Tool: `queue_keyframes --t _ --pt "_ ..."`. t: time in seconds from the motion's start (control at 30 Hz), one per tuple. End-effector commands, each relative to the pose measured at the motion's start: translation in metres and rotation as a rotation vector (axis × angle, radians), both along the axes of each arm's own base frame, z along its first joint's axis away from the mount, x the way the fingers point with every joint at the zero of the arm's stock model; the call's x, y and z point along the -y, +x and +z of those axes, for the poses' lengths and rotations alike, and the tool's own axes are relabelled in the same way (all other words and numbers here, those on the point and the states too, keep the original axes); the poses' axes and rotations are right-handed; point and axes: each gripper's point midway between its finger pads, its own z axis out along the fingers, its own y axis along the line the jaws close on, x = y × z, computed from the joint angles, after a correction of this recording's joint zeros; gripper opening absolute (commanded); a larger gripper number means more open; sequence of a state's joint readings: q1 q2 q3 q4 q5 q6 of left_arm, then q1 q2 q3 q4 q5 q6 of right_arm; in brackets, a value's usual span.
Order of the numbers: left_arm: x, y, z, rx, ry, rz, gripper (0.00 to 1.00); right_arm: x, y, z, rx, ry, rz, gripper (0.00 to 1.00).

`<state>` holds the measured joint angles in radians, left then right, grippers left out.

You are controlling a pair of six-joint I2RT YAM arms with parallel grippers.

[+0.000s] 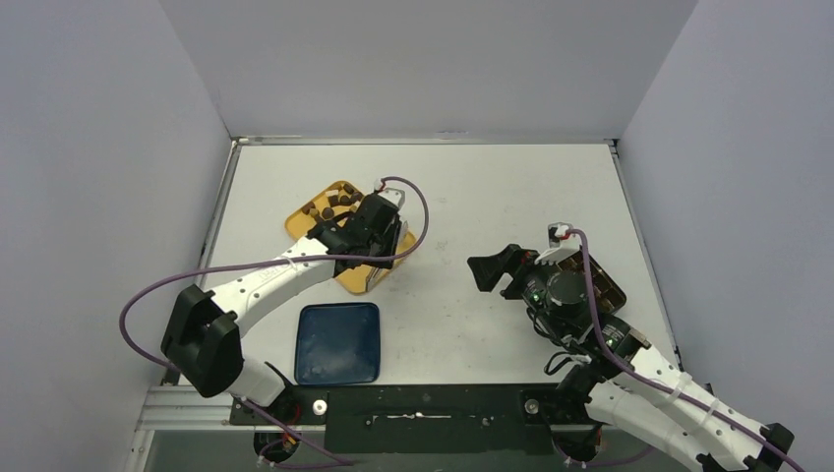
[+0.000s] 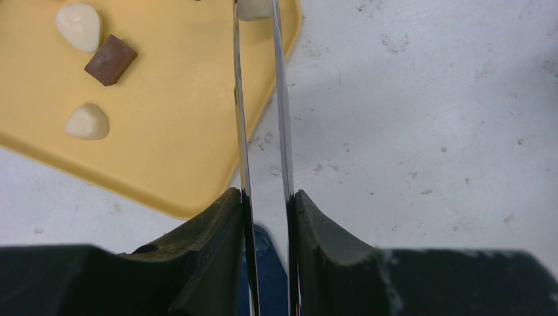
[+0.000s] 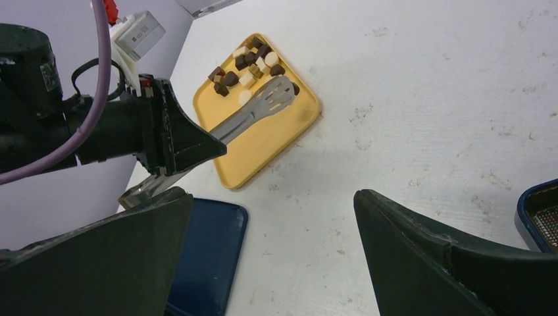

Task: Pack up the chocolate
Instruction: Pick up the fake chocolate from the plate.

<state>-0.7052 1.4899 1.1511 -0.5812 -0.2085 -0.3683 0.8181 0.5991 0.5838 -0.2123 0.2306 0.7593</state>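
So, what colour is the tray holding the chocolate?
Yellow tray; the right wrist view shows it best.

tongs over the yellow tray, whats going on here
The left gripper is clamped on a pair of metal tongs, their tips over the yellow tray where the chocolate pieces are piled. A cream-white piece sits between the tong tips. The right gripper hangs open above the table, holding nothing. No chocolate lies in the dark blue tray yet.

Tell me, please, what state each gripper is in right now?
Left gripper: closed on the tongs, a cream-white chocolate piece between their tips.
Right gripper: open, holding nothing.
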Motion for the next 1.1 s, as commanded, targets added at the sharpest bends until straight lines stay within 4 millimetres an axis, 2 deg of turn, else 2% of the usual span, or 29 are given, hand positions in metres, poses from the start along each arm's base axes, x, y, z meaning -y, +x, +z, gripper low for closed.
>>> queue_keyframes --t 0.0,0.23,0.47,0.73,1.07 --pt "0.028 0.001 0.056 0.121 -0.149 -0.031 0.25 0.012 0.001 0.049 0.093 0.029 -0.037 1.00" --pt "0.079 -0.024 0.084 0.154 -0.268 -0.127 0.24 0.028 -0.010 0.099 0.179 0.078 -0.047 1.00" --pt "0.128 -0.041 0.104 0.154 -0.410 -0.219 0.24 0.047 -0.019 0.128 0.234 0.102 -0.081 1.00" --pt "0.191 -0.076 0.112 0.146 -0.486 -0.343 0.24 0.063 -0.027 0.151 0.271 0.114 -0.105 1.00" --pt "0.261 -0.124 0.100 0.114 -0.514 -0.505 0.24 0.093 -0.041 0.176 0.306 0.128 -0.169 1.00"
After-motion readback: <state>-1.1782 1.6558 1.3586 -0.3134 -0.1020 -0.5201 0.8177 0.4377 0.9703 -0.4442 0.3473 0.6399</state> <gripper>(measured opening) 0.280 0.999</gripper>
